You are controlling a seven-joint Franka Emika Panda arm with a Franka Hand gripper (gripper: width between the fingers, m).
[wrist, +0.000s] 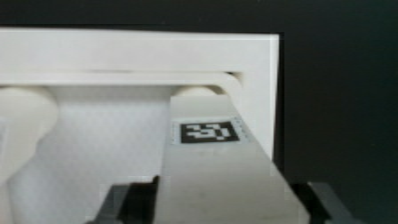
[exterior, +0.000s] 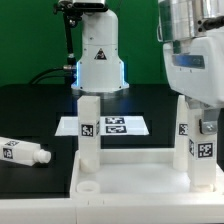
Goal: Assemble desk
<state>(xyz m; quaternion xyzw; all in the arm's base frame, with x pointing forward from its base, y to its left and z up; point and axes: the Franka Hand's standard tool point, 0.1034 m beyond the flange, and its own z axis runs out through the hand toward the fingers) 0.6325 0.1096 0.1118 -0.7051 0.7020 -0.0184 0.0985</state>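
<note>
The white tabletop (exterior: 130, 170) lies tray-side up at the front. One white leg (exterior: 88, 125) stands upright in its corner socket on the exterior view's left. On the right my gripper (exterior: 193, 93) comes down over an upright tagged leg (exterior: 205, 150), and a second leg (exterior: 183, 128) stands close beside it. In the wrist view the fingers (wrist: 135, 203) flank the tagged leg (wrist: 222, 150) on both sides, so my gripper (wrist: 226, 202) is shut on it. That neighbouring leg (wrist: 22, 130) and the tabletop's rim (wrist: 143, 50) show beyond. A loose leg (exterior: 25, 152) lies on the black table.
The marker board (exterior: 112, 125) lies flat behind the tabletop, in front of the robot's white base (exterior: 98, 60). An open round socket (exterior: 88, 185) shows at the tabletop's near corner on the exterior view's left.
</note>
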